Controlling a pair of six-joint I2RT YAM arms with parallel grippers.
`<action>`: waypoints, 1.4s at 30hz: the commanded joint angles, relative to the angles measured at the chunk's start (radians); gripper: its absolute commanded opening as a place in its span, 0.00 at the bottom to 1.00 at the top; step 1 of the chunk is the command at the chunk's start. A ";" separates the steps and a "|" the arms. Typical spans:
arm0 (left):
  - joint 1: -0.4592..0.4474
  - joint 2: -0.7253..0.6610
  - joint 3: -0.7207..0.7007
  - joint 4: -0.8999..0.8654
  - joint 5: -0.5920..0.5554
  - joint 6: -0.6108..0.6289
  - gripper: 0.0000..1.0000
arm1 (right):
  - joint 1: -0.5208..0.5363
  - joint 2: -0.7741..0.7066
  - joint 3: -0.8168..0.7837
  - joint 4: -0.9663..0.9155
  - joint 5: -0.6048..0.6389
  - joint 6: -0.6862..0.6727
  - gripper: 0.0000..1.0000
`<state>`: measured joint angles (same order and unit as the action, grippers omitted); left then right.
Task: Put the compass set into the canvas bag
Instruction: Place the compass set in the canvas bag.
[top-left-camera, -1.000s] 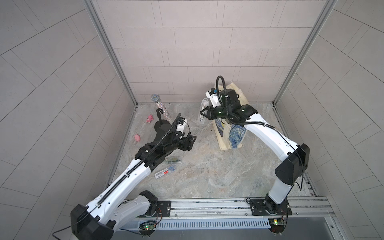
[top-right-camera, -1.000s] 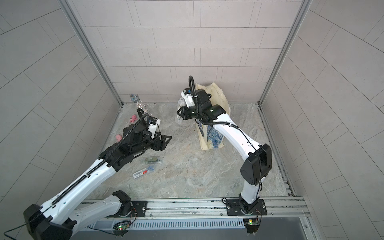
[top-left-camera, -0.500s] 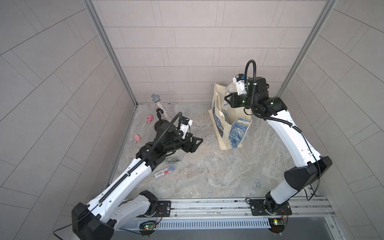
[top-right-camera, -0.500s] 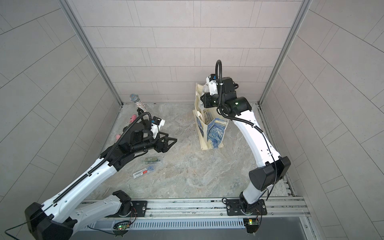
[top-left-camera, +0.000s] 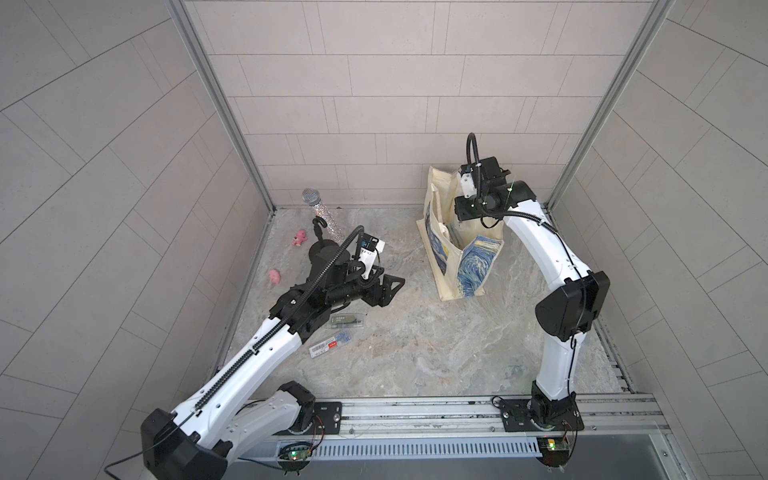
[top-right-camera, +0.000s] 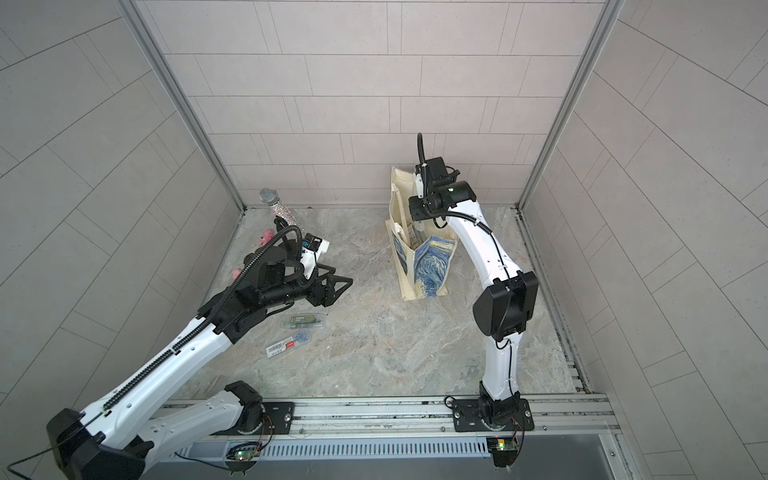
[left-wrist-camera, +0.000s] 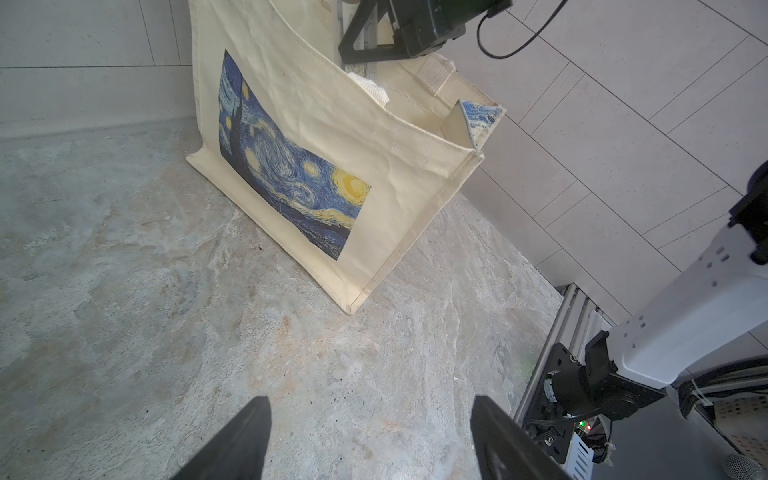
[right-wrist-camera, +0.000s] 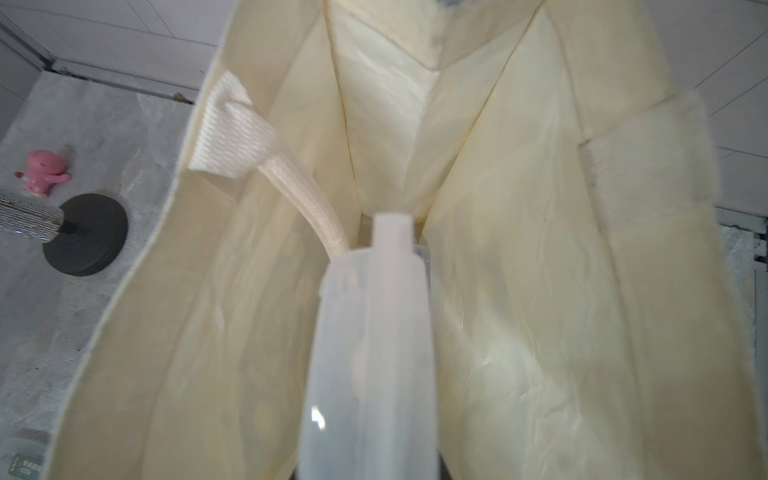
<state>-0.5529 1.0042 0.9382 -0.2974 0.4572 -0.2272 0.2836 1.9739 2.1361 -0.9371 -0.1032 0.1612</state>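
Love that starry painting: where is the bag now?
The canvas bag stands upright near the back wall on the robot's right side, in both top views, beneath the right arm.

We find the canvas bag (top-left-camera: 446, 266) standing on the surface (top-left-camera: 415, 357), directly beneath the right jaws, which hold the compass set (right-wrist-camera: 370, 353) at its open mouth. The bag lies ahead of the left jaws, well apart. Below and behind them lie flat packs (top-left-camera: 348, 320); farther behind, a microphone stand (top-left-camera: 321, 211) and two figurines (top-left-camera: 299, 237).
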 joint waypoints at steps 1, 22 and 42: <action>-0.002 -0.024 0.007 0.002 -0.013 0.018 0.81 | -0.004 0.033 0.049 -0.058 0.022 -0.021 0.01; 0.015 0.024 0.018 -0.015 -0.016 0.010 0.81 | -0.018 0.282 0.123 -0.136 -0.017 0.004 0.00; 0.042 0.019 0.016 -0.019 -0.024 0.002 0.81 | -0.018 0.463 0.182 -0.164 0.006 0.041 0.05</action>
<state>-0.5186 1.0275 0.9382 -0.3099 0.4263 -0.2279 0.2691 2.4077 2.3043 -1.0954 -0.1265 0.1913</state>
